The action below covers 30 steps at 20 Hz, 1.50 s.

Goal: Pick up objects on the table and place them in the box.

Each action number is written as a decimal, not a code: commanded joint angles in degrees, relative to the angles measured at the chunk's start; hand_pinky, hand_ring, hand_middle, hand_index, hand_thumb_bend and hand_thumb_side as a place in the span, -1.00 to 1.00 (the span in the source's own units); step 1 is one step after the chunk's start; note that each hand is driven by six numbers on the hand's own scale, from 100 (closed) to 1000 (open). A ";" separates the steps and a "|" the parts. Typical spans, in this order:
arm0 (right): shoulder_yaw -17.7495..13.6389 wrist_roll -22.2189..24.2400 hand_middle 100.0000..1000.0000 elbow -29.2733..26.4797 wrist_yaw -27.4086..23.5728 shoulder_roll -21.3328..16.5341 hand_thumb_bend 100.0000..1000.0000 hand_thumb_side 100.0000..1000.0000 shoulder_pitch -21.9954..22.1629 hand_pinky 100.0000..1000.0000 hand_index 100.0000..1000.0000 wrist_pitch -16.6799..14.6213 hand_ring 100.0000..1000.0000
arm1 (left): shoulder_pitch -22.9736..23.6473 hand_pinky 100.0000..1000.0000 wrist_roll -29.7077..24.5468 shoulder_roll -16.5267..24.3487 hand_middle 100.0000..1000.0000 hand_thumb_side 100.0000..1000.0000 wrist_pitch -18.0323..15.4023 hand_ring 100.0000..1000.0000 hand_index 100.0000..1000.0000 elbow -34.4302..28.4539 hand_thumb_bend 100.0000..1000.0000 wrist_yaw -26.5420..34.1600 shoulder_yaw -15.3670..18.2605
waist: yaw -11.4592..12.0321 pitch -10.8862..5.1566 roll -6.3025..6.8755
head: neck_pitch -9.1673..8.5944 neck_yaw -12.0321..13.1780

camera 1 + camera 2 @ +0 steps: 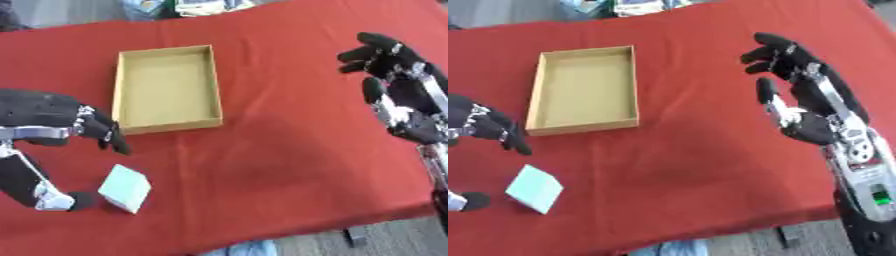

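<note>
Left eye view showed your left robot hand (54, 131) spread wide around the pale block (125, 188), thumb just beside it; close squarely before lifting toward the empty box (166, 90) beyond. Right robot hand (802, 95) hovered open.

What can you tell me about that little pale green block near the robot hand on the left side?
The pale green block is a small, chunky cube with a mint-coloured top and lighter, whitish sides, matte like foam or soap. It lies on the red tablecloth near the front edge, turned so one corner points toward the camera. It is outside the cardboard box, nearer the camera than it. The left robot hand is spread open around it, fingers above and thumb tip close beside its left edge; whether the thumb touches is unclear.
</note>
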 commanded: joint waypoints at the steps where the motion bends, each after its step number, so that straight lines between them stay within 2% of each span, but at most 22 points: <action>1: -0.37 0.14 0.33 -0.53 0.27 -1.58 -1.00 -0.11 -0.33 0.42 0.85 -0.02 0.58 | -0.44 0.43 -1.67 1.26 0.38 -0.30 -3.04 0.34 0.71 0.12 -0.23 -1.49 -0.25 | -0.03 -0.82 -0.05 | -0.73 -0.16; 13: -0.40 0.20 0.33 -0.51 0.24 -1.51 -1.00 -0.11 -0.34 0.42 0.85 0.02 0.58 | 0.92 0.44 -1.67 0.05 0.40 -0.19 -6.19 0.36 0.75 3.07 -0.03 -7.47 -2.07 | -0.01 -0.77 0.04 | -0.90 -0.38; 14: -0.42 0.20 0.33 -0.52 0.23 -1.50 -1.00 -0.10 -0.33 0.42 0.85 0.02 0.58 | 0.96 0.45 -1.67 -0.07 0.40 -0.22 -6.27 0.36 0.76 3.14 -0.06 -7.95 -1.98 | -0.02 -0.77 0.04 | -0.91 -0.42; 15: -0.44 0.18 0.33 -0.51 0.24 -1.51 -1.00 -0.11 -0.32 0.42 0.85 0.02 0.58 | 0.96 0.46 -1.67 -0.21 0.41 -0.20 -6.33 0.37 0.78 3.08 0.01 -8.58 -1.72 | 0.00 -0.77 0.01 | -0.91 -0.45; 22: -0.47 0.18 0.33 -0.50 0.22 -1.48 -1.00 -0.11 -0.35 0.42 0.85 -0.03 0.58 | 1.31 0.50 -1.67 -0.83 0.45 -0.11 -7.20 0.42 0.86 3.08 0.20 -12.13 -1.22 | -0.05 -0.75 -0.10 | -1.12 -0.58; 25: -0.47 0.20 0.33 -0.49 0.22 -1.48 -1.00 -0.11 -0.36 0.42 0.85 -0.06 0.58 | 1.41 0.52 -1.67 -1.04 0.46 0.01 -8.08 0.42 0.90 3.70 0.40 -13.08 -1.55 | -0.08 -0.75 -0.14 | -1.24 -0.61; 30: -0.47 0.22 0.33 -0.48 0.19 -1.47 -1.00 -0.11 -0.34 0.42 0.85 -0.08 0.58 | 1.56 0.52 -1.67 -1.55 0.46 -0.02 -8.83 0.42 0.93 4.48 0.43 -14.56 -1.57 | -0.09 -0.71 -0.18 | -1.35 -0.71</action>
